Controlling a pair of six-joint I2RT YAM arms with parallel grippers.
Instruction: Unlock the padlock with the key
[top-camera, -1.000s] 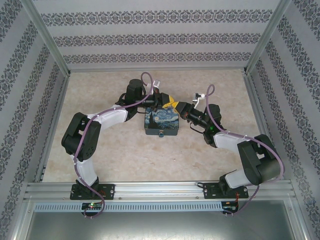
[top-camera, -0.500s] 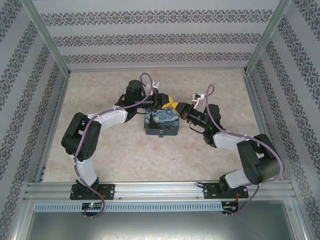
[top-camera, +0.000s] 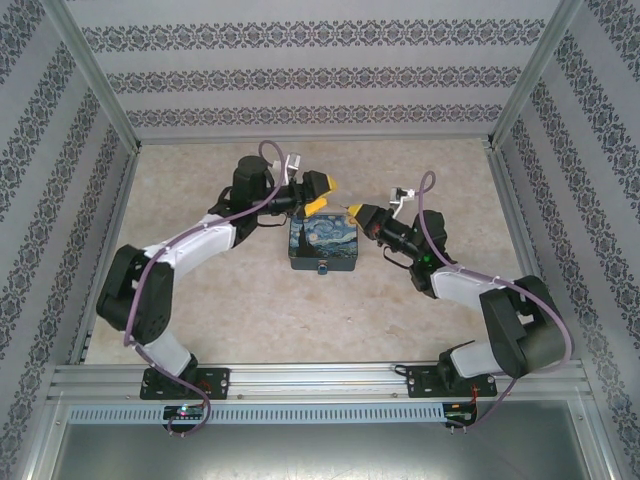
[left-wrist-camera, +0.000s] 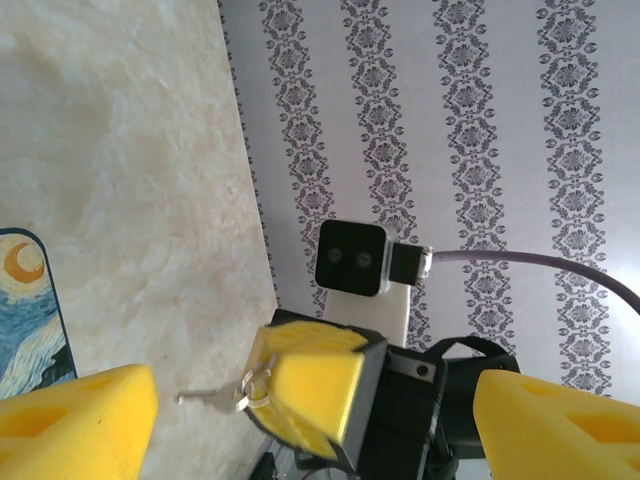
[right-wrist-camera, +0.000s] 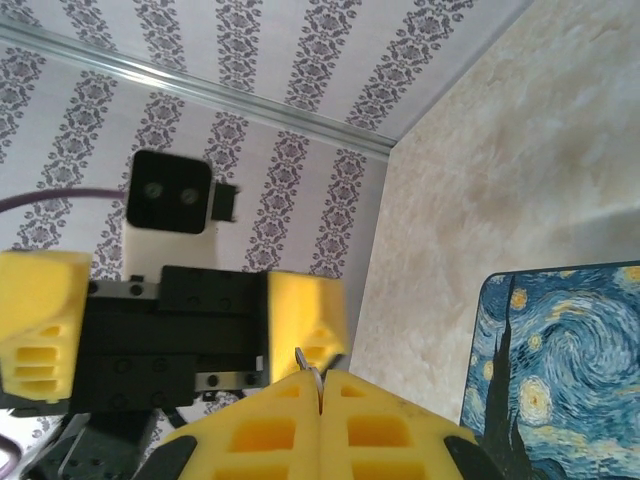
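Count: 2 arms, 2 grippers, 1 painted box, 1 padlock, 1 key.

Left gripper (top-camera: 322, 194): released, jaws wide apart, holding nothing. It sits above the far left corner of the painted box (top-camera: 323, 245) and faces the right gripper. In the left wrist view its yellow fingers (left-wrist-camera: 75, 420) stand at either edge of the frame, with the other gripper's tip between them and touching neither.

Painted box: flat on the table (top-camera: 220, 300), centre, lid up.

Padlock (top-camera: 323, 268): small blue spot at the middle of the box's near face. Too small to tell how the shackle stands.

Key (left-wrist-camera: 205, 398): pinched at its ring end, slim shaft sticking out past the pads, in the air beyond the box's far right corner, well apart from the padlock.

Right gripper (top-camera: 352, 211): clenched on the key. In the right wrist view its pads meet with only the ring showing at the seam.
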